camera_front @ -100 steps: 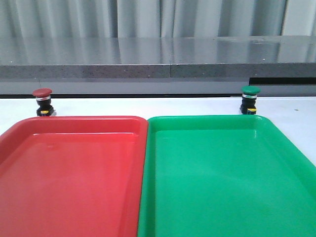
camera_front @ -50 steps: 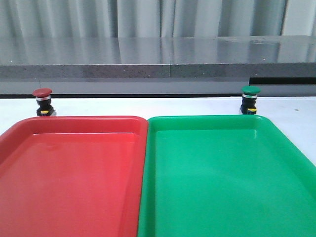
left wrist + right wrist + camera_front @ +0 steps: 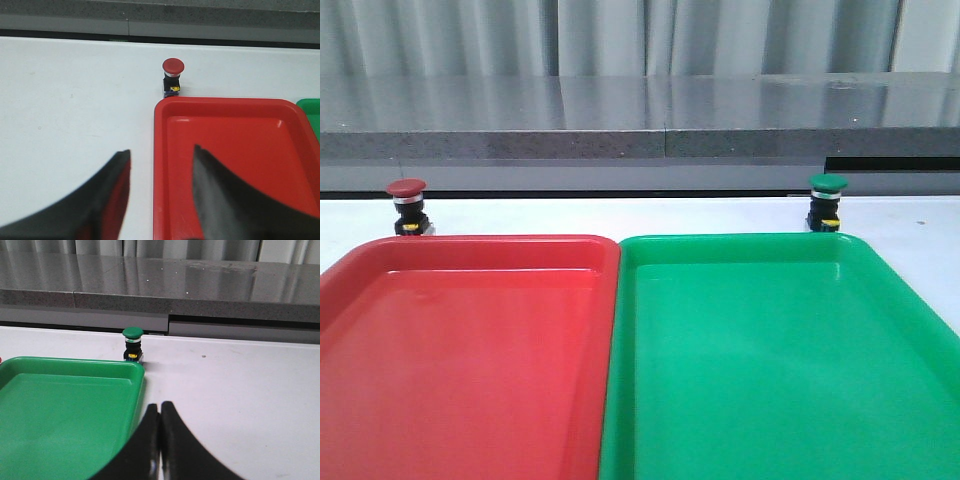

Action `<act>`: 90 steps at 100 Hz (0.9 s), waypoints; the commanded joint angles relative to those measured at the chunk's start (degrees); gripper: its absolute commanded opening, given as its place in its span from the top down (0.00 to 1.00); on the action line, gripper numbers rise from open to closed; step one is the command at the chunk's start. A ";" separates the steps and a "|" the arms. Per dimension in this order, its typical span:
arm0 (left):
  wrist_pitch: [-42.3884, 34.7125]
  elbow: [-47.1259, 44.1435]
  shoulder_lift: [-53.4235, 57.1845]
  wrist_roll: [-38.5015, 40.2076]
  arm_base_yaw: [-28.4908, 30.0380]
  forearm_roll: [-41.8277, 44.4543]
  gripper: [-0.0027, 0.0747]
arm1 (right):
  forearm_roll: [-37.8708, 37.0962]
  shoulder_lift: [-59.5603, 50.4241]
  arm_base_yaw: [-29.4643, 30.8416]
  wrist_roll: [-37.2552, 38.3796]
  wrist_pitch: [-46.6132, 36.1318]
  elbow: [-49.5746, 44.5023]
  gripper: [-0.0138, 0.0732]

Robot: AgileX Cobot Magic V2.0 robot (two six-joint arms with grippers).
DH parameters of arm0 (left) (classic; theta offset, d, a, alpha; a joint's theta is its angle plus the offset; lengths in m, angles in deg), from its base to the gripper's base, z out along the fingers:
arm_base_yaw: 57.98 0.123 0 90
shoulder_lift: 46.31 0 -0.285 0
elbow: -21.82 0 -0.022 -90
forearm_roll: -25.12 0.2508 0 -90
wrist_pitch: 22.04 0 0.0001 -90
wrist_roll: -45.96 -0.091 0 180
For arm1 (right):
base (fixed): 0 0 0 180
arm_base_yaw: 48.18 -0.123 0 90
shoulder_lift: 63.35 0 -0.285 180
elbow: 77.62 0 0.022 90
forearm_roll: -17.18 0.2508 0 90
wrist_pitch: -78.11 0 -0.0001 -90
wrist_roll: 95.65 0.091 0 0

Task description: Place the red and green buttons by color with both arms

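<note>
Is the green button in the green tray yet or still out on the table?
Out. The green button stands upright on the white table just beyond the far rim of the green tray, whose floor is bare.

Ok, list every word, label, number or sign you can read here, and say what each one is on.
No text can be read in any view.
Red button: a yellow mark on its black body, too small to read.
Green button: the same yellow mark, too small to read.
Red tray and green tray: no visible markings.
</note>
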 commanded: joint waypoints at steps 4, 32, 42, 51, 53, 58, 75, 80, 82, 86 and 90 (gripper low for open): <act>-3.63 2.16 -0.27 0.01 0.15 0.00 0.22 | -0.43 -1.13 0.41 -0.40 -5.08 0.89 0.92; -4.62 2.16 -0.32 0.01 0.15 0.00 0.18 | -0.43 -1.13 0.41 -0.40 -5.08 0.89 0.92; -5.61 3.23 -1.83 0.01 0.15 0.00 0.18 | -0.43 -1.13 0.41 -0.40 -5.08 0.89 0.92; -5.61 6.16 -5.77 0.01 0.15 0.00 0.18 | -0.43 -1.13 0.41 -0.40 -5.08 0.89 0.92; -5.61 6.98 -6.97 -0.03 0.15 0.00 0.18 | -0.43 -1.13 0.41 -0.40 -5.08 0.89 0.92; -5.76 9.07 -9.88 -0.52 0.15 0.00 0.18 | -0.43 -1.13 0.41 -0.40 -5.08 0.89 0.92; -7.05 16.66 -22.17 -0.93 0.15 0.00 0.18 | -0.43 -1.13 0.41 -0.40 -5.08 0.89 0.92; -7.47 19.05 -26.02 -0.93 0.15 0.00 0.18 | -0.43 -1.13 0.41 -0.40 -5.08 0.89 0.92; -7.62 20.08 -27.68 -0.93 0.15 0.00 0.18 | -0.43 -1.13 0.41 -0.40 -5.08 0.89 0.92; -7.90 22.14 -30.92 -0.93 0.15 0.00 0.18 | -0.43 -1.13 0.41 -0.40 -5.08 0.89 0.92; -8.18 24.21 -33.57 -0.98 0.15 0.00 0.18 | -0.43 -1.13 0.41 -0.40 -5.08 0.89 0.92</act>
